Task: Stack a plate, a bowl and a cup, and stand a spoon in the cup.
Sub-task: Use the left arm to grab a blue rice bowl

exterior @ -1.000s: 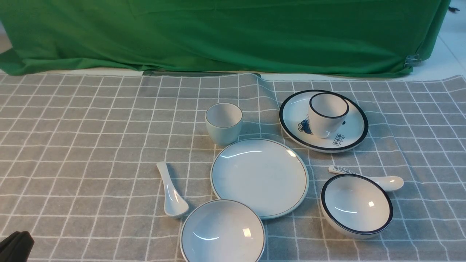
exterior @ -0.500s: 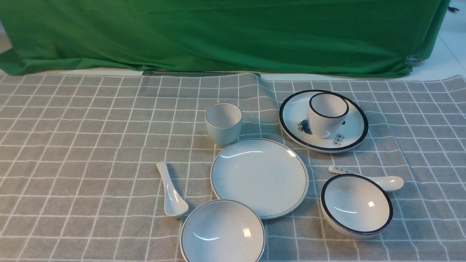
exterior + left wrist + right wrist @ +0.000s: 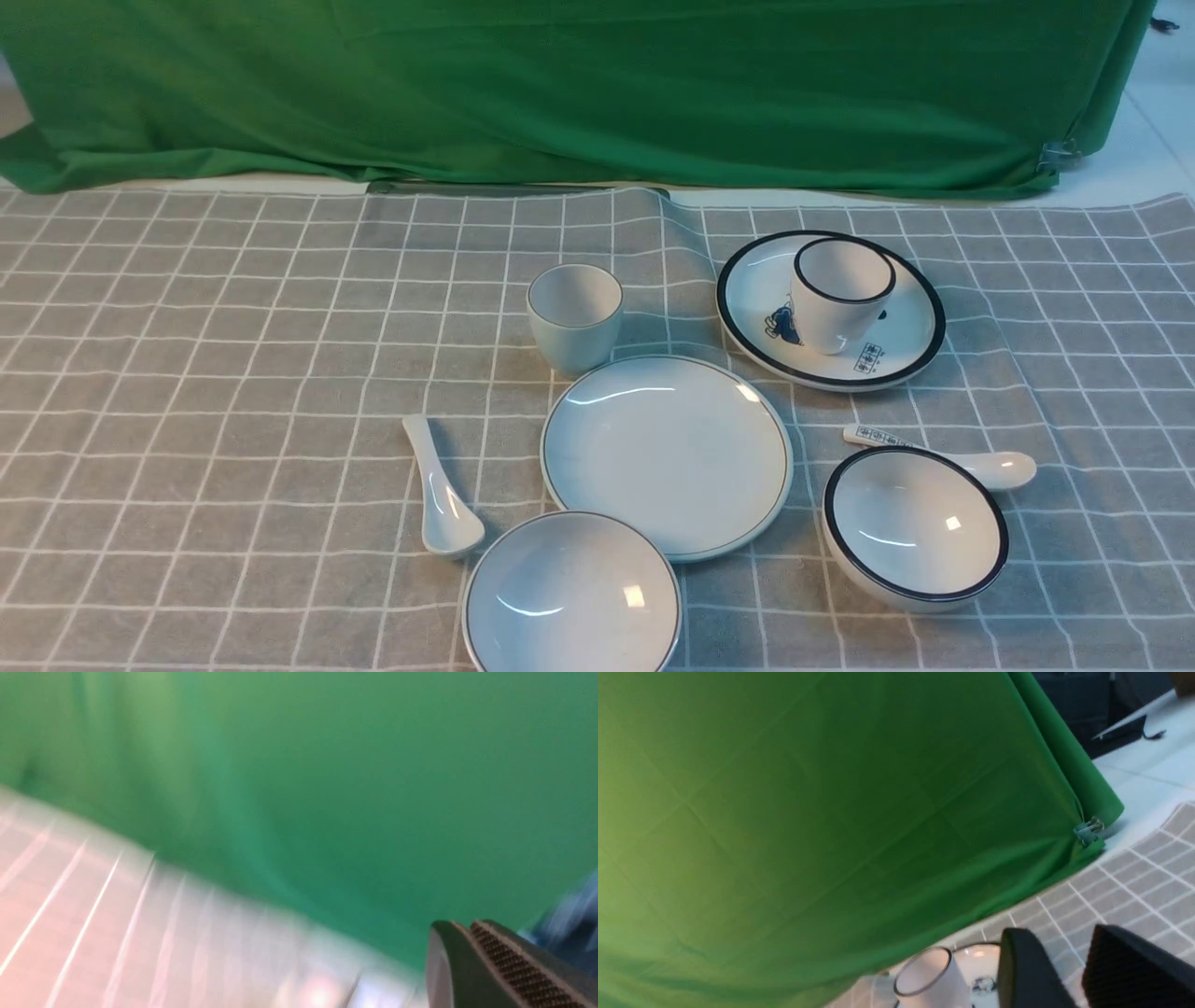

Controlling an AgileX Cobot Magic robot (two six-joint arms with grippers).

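As the task's pieces lie unstacked, the plate [image 3: 667,457] rests flat at the middle of the checked cloth [image 3: 187,373]; the bowl [image 3: 571,595] sits just nearer the robot, its rim at the plate's edge, touching or not I cannot tell; the cup [image 3: 573,317] stands upright just behind the plate's left side; the spoon [image 3: 439,495] lies left of the plate, scoop up, close beside the bowl. To their right: a black-rimmed cup [image 3: 840,294] on a black-rimmed plate [image 3: 910,350]; a black-rimmed bowl [image 3: 915,527]; a patterned spoon [image 3: 994,467] partly behind it. A green drape [image 3: 597,84] hangs at the back. The left end effector [image 3: 460,928] is clenched and empty, its view blurred; the right end effector [image 3: 1064,938] stands released, grasping nothing.
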